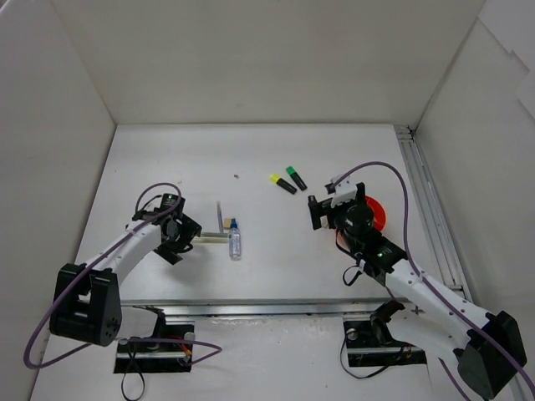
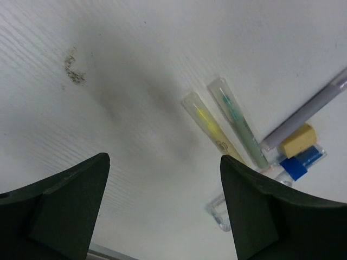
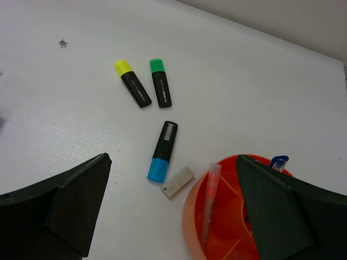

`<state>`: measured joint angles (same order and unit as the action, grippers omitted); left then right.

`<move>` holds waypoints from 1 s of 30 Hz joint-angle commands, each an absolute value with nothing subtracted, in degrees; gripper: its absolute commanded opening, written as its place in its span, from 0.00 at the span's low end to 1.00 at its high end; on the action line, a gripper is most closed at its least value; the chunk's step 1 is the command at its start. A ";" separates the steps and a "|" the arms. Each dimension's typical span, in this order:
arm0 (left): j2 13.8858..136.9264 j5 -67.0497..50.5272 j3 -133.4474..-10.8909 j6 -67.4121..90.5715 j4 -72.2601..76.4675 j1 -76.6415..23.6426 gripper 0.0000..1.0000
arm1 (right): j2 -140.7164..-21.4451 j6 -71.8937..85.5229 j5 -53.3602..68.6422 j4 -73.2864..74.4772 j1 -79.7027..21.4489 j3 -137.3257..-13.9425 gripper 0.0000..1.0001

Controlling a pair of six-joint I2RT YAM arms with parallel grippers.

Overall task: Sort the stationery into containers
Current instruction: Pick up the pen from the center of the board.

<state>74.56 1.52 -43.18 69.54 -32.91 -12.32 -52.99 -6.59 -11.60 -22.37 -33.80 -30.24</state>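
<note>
Top external view: my left hand (image 1: 185, 239) is over the left part of the white counter (image 1: 276, 150), fingers spread wide with only bare counter between them. Just to its right lies a small cluster. The left wrist view shows a yellow-cored clear stick (image 2: 209, 127) beside a green-cored clear stick (image 2: 238, 127), then a grey pen (image 2: 314, 111), a tan block (image 2: 297, 141) and a clear blue-capped tube (image 2: 301, 161), all close together. Further right, a yellow-capped highlighter (image 3: 133, 83) and a green-capped highlighter (image 3: 160, 82) lie side by side. Nearer my right hand (image 1: 328, 207), a blue-capped highlighter (image 3: 163, 150) lies just beside a white eraser (image 3: 178, 181). That hand is fully open and holds nothing. At the far right stands the orange-red pot (image 3: 190, 216), with a clear reddish pen (image 3: 209, 206) leaning inside one compartment and a blue pen clip (image 3: 278, 162) showing at its far rim.
</note>
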 commanded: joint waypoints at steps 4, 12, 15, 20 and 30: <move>80.05 9.75 -52.02 80.41 -40.69 -15.11 0.77 | -51.24 -4.75 -17.31 -24.52 -34.19 -32.87 0.98; 89.73 9.23 -59.41 83.14 -44.74 -17.04 0.68 | -51.06 -4.83 -19.42 -24.61 -34.36 -32.61 0.98; 91.40 9.14 -59.68 83.84 -44.82 -17.58 0.65 | -51.24 -4.92 -19.42 -24.79 -34.63 -32.61 0.98; 92.72 8.96 -59.68 84.37 -44.65 -18.81 0.62 | -52.03 -4.92 -19.69 -24.96 -34.45 -32.61 0.98; 97.29 7.56 -60.29 83.41 -40.60 -19.86 0.54 | -52.12 -4.57 -20.13 -24.61 -34.28 -32.87 0.98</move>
